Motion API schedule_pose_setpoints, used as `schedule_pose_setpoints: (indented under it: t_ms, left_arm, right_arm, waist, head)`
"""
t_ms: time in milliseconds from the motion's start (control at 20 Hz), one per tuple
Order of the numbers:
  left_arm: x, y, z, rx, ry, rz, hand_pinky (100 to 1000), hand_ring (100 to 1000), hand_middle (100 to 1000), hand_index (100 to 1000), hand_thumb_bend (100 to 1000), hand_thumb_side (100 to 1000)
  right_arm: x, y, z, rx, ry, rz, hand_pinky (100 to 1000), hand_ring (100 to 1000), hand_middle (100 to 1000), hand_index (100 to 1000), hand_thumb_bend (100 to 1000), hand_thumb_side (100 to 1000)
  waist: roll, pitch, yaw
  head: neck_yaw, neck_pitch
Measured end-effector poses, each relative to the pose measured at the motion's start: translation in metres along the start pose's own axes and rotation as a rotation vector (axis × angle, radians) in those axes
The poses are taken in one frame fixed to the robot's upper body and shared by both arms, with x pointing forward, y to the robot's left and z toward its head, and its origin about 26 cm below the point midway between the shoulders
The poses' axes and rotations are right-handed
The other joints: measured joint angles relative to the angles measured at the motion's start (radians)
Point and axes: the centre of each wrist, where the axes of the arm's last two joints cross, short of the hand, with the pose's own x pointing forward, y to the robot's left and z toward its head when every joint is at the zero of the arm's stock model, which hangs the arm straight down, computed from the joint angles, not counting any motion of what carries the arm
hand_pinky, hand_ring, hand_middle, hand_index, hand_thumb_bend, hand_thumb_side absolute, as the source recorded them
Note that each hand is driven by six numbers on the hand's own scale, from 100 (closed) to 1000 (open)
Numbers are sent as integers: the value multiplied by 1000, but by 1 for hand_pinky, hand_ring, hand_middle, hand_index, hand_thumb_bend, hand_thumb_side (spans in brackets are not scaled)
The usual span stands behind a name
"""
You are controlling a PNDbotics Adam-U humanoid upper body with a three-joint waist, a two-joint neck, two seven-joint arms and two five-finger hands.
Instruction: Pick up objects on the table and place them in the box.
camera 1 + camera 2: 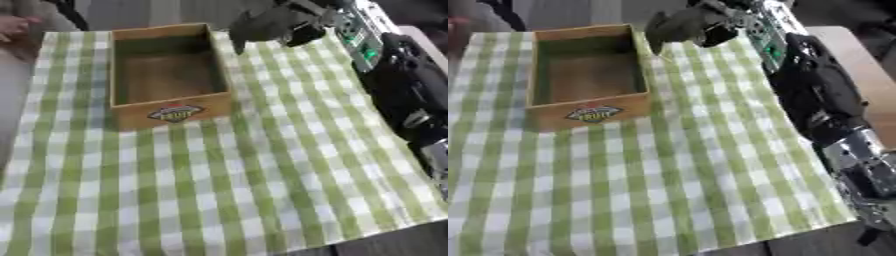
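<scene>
Your right hand (267,25) is at about one o'clock on the table, just past the far right corner of the wooden box (171,112). It is dark and blurred, so you cannot tell how far the fingers are open, or whether they hold something. The right arm (815,95) comes along the right edge of the checked cloth (262,190). Your left hand does not show in either view.

The risk I see is the box wall. The hand is very near the right rim, and if you bring it toward eleven o'clock too low, it may knock the rim and push the box across the cloth, or wrinkle the cloth under it. If the hand carries something, opening it too early may drop the thing outside, beside the wall.

The box stands at about eleven o'clock, open upward, with a label on its near side. Inside I see only the bare wooden floor. No loose object shows on the cloth.
</scene>
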Motion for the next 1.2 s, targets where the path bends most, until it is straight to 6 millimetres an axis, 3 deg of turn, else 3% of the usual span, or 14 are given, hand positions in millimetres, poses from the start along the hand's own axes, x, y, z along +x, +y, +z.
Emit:
schedule_pose_setpoints:
  t_ms: [550,1050,1200]
  left_arm:
    - [1,-12,-8,-53,-15,51,546,636,542,582,110,636]
    - [1,-21,-12,-92,-25,83,545,635,541,582,110,634]
    - [1,-22,-12,-97,-27,85,546,635,541,581,111,634]
  right_arm:
    - [29,37,-34,90,-61,-58,801,840,813,349,100,177]
    - [37,75,-38,174,-32,-18,807,854,825,373,134,199]
    - [36,83,-36,185,-16,10,830,888,861,531,156,273]
  waist:
    - [-3,-6,94]
    - [0,0,153]
    - [1,1,153]
  head:
    - [-33,0]
    - [-66,0]
    - [-70,0]
